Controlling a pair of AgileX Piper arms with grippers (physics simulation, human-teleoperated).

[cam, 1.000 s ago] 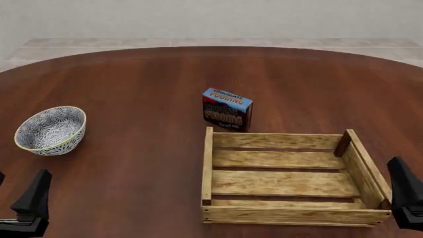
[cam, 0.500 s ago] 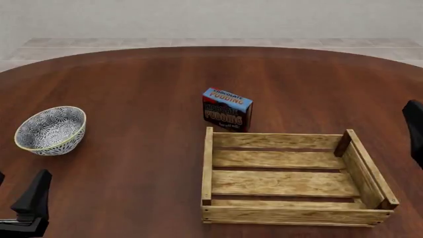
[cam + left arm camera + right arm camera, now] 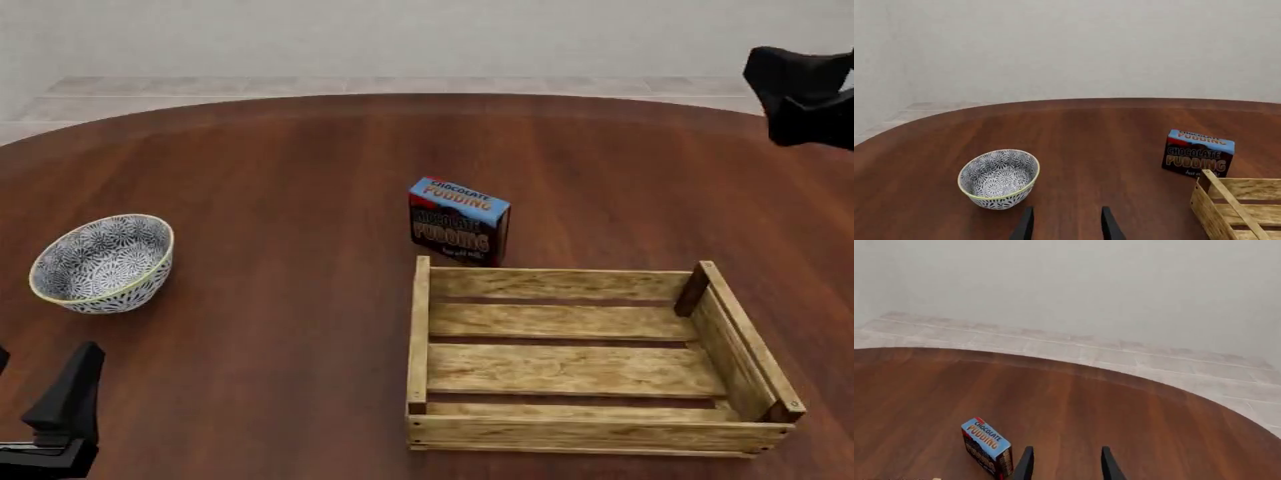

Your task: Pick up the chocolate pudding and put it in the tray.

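The chocolate pudding (image 3: pixel 458 220) is a small carton with a light blue top and a dark brown front. It stands upright on the table just beyond the tray's far left corner. It also shows in the left wrist view (image 3: pixel 1197 154) and the right wrist view (image 3: pixel 987 446). The tray (image 3: pixel 587 432) is a shallow wooden slat crate, empty, at the near right; its corner shows in the left wrist view (image 3: pixel 1227 207). My left gripper (image 3: pixel 51 385) (image 3: pixel 1067 230) is open and empty at the near left. My right gripper (image 3: pixel 798 92) (image 3: pixel 1065 467) is open and empty, high at the far right, apart from the carton.
A round grey-patterned bowl with a yellow rim (image 3: pixel 104 262) (image 3: pixel 999 177) stands at the left of the table, just ahead of my left gripper. The round wooden table's far edge (image 3: pixel 427 97) curves in front of a pale floor and wall.
My right gripper has moved from the near right corner beside the tray up and away to the far right. The left gripper, carton, tray and bowl have not moved.
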